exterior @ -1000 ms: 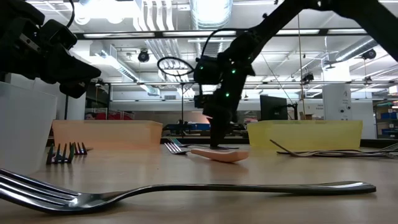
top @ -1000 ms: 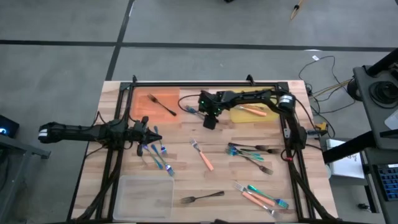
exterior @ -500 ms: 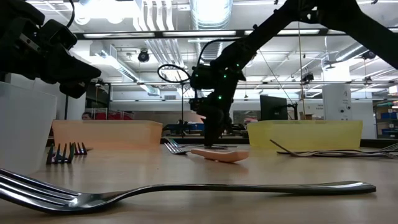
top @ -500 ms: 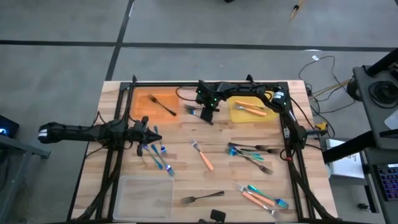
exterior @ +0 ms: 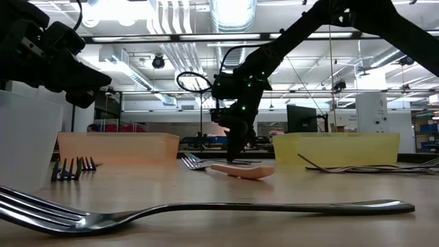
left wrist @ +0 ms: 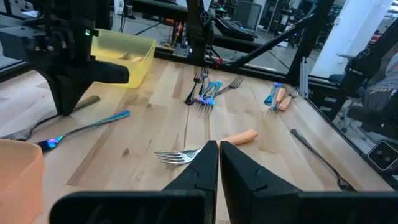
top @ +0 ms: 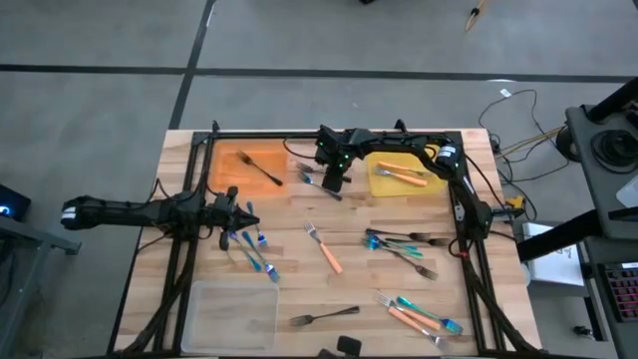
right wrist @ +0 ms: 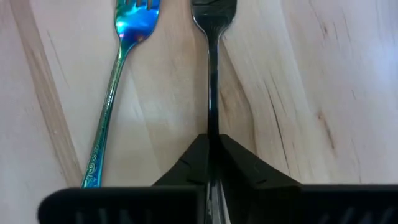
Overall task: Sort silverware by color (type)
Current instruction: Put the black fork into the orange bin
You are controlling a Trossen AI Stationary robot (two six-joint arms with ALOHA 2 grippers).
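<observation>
Silverware lies scattered on the wooden table. At the far middle, a dark grey fork (right wrist: 211,68) and a blue-teal fork (right wrist: 118,87) lie side by side between the orange tray (top: 231,170) and the yellow tray (top: 384,186). My right gripper (top: 334,182) stands over them, shut on the dark grey fork. My left gripper (top: 254,218) is shut on nothing and hangs above the table's left side, beside several blue-teal forks (top: 254,249). My right gripper pinches the dark grey fork's handle (right wrist: 212,121) between its two fingers, some way back from the tines. The fingers come down from above (exterior: 234,147). The fork lies flat on the table, tines pointing away from the gripper.
One dark fork (top: 261,168) lies in the orange tray, and orange-handled pieces (top: 404,177) lie in the yellow tray. A clear tray (top: 234,311) sits at the near left. Loose pieces include an orange-handled fork (top: 325,249), dark forks (top: 404,244), a near dark fork (top: 324,317) and a mixed group (top: 419,314).
My right gripper has shifted a little toward the table's far edge and left, ending over the two forks between the trays. Its arm still lies along the far rail. The forks have stayed where they were.
</observation>
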